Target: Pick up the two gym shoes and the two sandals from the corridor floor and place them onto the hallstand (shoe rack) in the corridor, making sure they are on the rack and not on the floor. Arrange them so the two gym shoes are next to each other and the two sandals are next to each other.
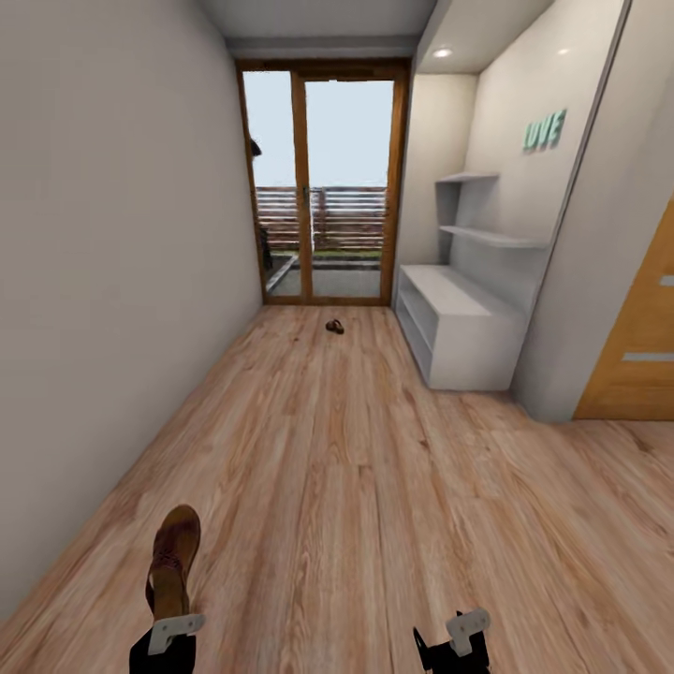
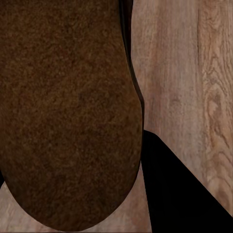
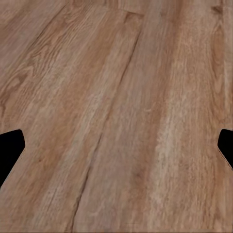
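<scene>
While clamped in left hand (image 1: 171, 629), brown sandal (image 1: 174, 560) above corridor floor (image 1: 356, 487).

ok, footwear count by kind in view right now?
Sandals: 2, one held by the left gripper as sandal in hand, one far sandal on the floor by the glass door.
Gym shoes: 0 visible.
Total: 2.

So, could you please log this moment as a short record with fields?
location: corridor floor, glass door at the far end
left gripper: jaws shut on a brown sandal
right gripper: jaws open, holding nothing, over bare planks
second sandal: lying on the floor near the door
hallstand: against the right wall, bench top bare
gym shoes: none to report here
</scene>
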Motion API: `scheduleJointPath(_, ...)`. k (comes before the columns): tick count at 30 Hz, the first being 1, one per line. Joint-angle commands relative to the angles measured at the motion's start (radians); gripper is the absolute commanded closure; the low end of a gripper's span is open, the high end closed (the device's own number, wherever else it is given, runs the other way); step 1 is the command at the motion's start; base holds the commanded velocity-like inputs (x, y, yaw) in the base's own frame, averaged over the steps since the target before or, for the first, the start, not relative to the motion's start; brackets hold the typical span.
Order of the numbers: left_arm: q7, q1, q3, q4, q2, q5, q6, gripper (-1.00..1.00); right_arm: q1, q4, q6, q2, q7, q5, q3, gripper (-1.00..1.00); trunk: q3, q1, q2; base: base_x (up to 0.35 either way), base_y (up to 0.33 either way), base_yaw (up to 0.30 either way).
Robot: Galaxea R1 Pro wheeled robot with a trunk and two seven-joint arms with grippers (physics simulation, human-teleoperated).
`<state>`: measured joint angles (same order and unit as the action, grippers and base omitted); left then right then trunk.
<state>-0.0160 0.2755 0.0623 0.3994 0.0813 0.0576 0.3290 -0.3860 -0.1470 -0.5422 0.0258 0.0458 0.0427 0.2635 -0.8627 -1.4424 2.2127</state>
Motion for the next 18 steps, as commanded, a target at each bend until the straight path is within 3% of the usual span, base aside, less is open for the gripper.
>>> scheduleJointPath(1,0.001,0.001,-0.001,-0.001,0.000,0.002,0.002,1.00,-0.001,0.000,-0.003,0.001,0.005,0.005,0.001,-1.00,-0.001,0.000,0.000,0.335,0.000,0.031)
scheduleJointPath(18,0.008,0.001,-0.001,-0.001,0.000,0.002,0.002,1.00,-0.001,0.001,-0.001,0.005,0.005,0.004,0.002,-1.00,0.000,0.000,0.000,0.337,0.000,0.005)
